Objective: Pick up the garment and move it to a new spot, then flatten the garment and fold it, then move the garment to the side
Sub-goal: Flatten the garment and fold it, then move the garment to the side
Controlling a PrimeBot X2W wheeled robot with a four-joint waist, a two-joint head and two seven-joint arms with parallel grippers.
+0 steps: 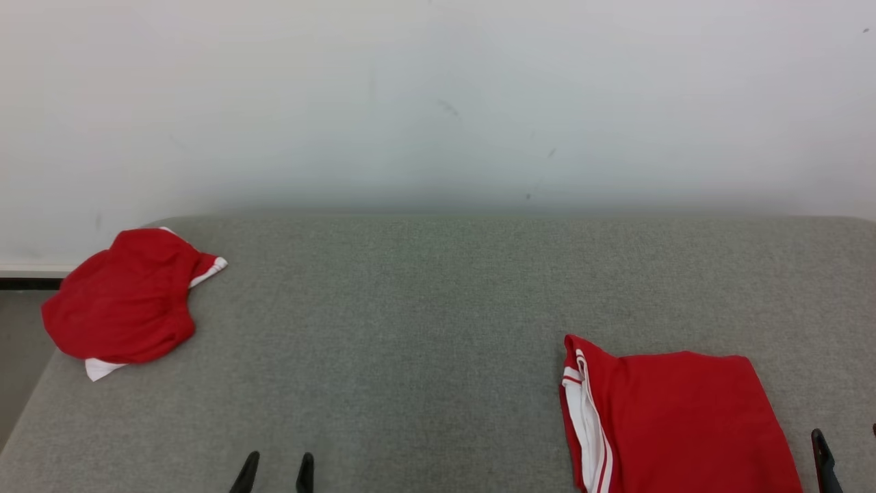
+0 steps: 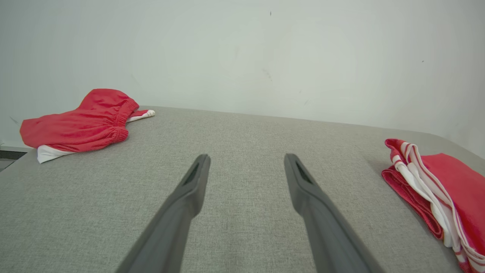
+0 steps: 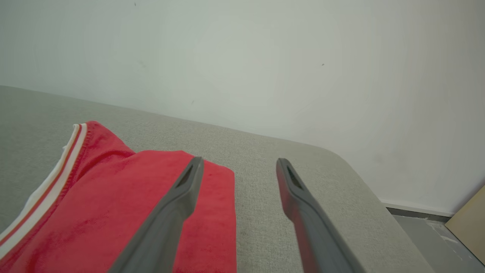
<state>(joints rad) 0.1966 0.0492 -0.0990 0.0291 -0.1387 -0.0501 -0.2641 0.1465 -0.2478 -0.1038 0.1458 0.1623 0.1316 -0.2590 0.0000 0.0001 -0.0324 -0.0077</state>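
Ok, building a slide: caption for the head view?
Crumpled red garment far left, folded red garment near right, on a grey padded table; open left tool empty.

count | red garments 2: crumpled garment (image 1: 126, 301), folded garment (image 1: 677, 418) | grey table (image 1: 410, 342) 1

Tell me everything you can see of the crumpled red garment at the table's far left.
The crumpled red garment looks like soft knit shorts: a gathered elastic waistband, white trim poking out at its right and a white edge at its near side. It lies bunched, unfolded, on the far left corner of the grey table, seemingly reaching past the left edge. Only the table touches it.
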